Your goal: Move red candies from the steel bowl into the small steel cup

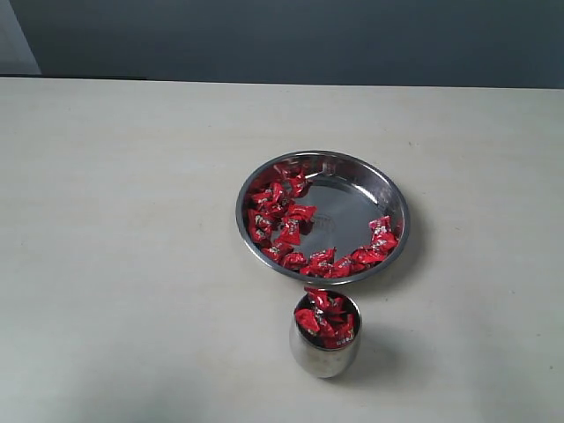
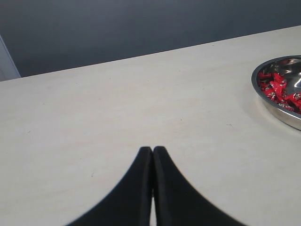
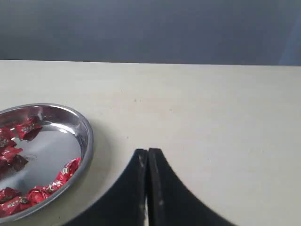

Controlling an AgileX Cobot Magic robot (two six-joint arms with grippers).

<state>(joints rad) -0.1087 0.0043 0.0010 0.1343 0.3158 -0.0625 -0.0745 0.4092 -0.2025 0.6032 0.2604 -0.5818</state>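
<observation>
The wide steel bowl (image 1: 388, 189) sits right of the table's middle, with red candies (image 1: 280, 211) spread along its left and near rim. Just in front of it stands the small steel cup (image 1: 324, 351), filled with red candies (image 1: 327, 319) up to its rim. Neither arm shows in the exterior view. My left gripper (image 2: 153, 149) is shut with nothing in it, over bare table, with the bowl (image 2: 263, 96) and candies (image 2: 278, 88) off to one side. My right gripper (image 3: 148, 151) is shut and empty too, beside the bowl (image 3: 87, 136) holding candies (image 3: 68, 170).
The pale table (image 1: 123, 229) runs wide on all sides of the bowl and cup. A dark wall (image 1: 291, 35) stands behind the table's far edge.
</observation>
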